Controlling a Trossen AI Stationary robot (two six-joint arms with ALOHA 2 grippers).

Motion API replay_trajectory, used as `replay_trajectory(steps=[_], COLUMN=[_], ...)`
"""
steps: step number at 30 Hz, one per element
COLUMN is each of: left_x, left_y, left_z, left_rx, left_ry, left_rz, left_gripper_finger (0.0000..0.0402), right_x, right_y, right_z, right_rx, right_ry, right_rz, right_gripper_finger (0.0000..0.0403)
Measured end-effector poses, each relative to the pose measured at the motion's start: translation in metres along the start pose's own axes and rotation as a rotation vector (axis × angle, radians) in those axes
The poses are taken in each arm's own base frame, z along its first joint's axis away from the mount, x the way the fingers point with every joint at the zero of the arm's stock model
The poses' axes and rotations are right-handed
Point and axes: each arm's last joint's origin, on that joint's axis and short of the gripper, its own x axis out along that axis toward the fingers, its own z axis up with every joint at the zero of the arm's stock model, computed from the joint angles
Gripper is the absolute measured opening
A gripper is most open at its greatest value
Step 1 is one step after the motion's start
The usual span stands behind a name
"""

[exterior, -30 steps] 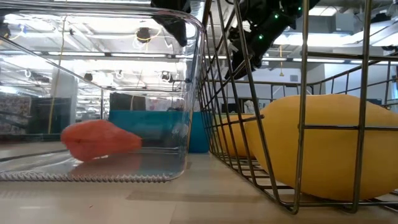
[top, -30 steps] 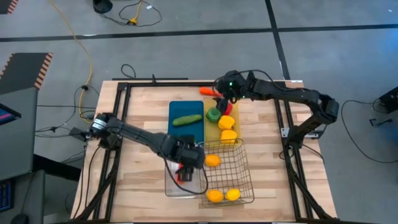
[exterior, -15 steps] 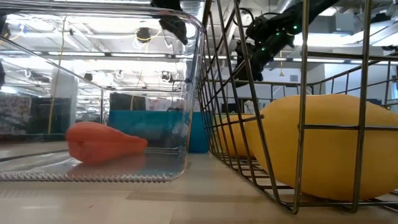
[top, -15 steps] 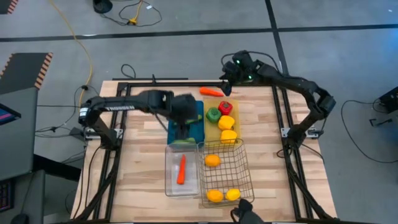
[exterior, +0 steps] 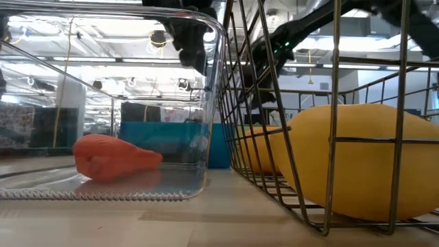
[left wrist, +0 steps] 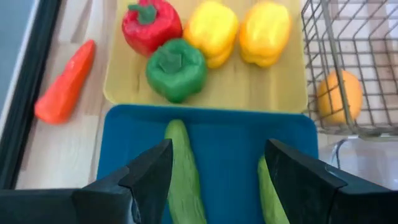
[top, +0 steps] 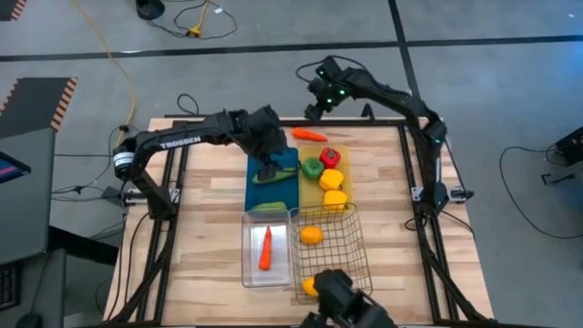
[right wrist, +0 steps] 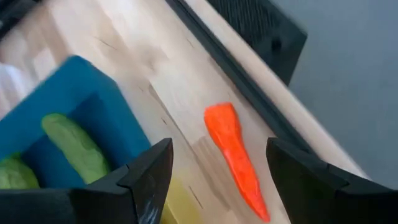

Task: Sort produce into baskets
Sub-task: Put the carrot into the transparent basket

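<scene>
Wire-mesh basket (top: 351, 239) at 6 o'clock holds an orange (top: 311, 235), clear bin (top: 250, 264) a carrot (top: 265, 248); left gripper (top: 270, 171) parted, empty, over blue tray (top: 288, 189) cucumbers (left wrist: 184, 171); right gripper (top: 311, 113) parted, empty, over the 12 o'clock loose carrot (top: 311, 135).

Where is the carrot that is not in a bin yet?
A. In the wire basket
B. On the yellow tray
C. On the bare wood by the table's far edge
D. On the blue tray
C: the loose carrot lies on the wooden table, beyond the yellow tray and beside the blue tray.
</scene>
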Motion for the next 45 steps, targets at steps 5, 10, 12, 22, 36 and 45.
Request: replay_trajectory(steps=[5, 10, 12, 22, 36, 45], left_x=[0.002, 0.0, -0.001, -0.006, -0.004, 0.031], left_y=[0.012, 0.023, 0.027, 0.045, 0.065, 0.106], left_z=[-0.008, -0.011, -0.012, -0.014, 0.004, -0.001], left_rx=[0.012, 0.018, 0.021, -0.005, 0.027, -0.202], left_ry=[0.014, 0.008, 0.004, -0.033, -0.18, -0.243], left_rz=[-0.007, -0.017, -0.018, 0.024, 0.282, 0.301], left_gripper_finger=[0.0241, 0.0241, 0.0241, 0.0241, 0.0241, 0.0216], right_x=[0.013, 0.012, 0.01, -0.006, -0.019, -0.05], right_y=[-0.006, -0.004, -0.003, 0.002, 0.008, 0.017], right_z=[0.012, 0.022, 0.023, 0.019, 0.018, 0.016], right_rx=[0.034, -0.007, -0.03, -0.017, -0.023, -0.029], right_ry=[0.067, 0.014, -0.001, 0.041, 0.045, 0.035], right_rz=[-0.074, -0.059, -0.059, -0.055, -0.053, -0.087], right_gripper_finger=[0.0286, 0.0286, 0.0286, 0.0286, 0.0286, 0.0286])
